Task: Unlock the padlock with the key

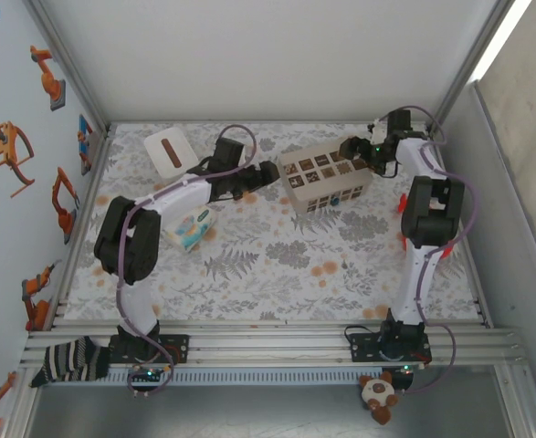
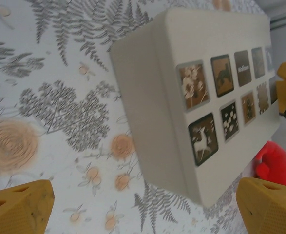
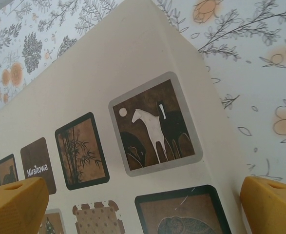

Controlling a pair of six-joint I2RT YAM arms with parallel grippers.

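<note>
My left jaws stand released and wide apart, just left of the box in the middle of the counter. From the left wrist I see the yellow fingertips low in the corners. The box's near end lies between them and a little ahead, untouched. My right jaws are released too, hanging over the box's far right corner. From the right wrist their tips frame the lid's picture tiles, with a white horse tile between them. Neither pair grasps anything. Where the padlock and key lie relative to either pair I cannot tell. A white pack sits at the far left, and a teal carton lies beside the left arm.
</note>
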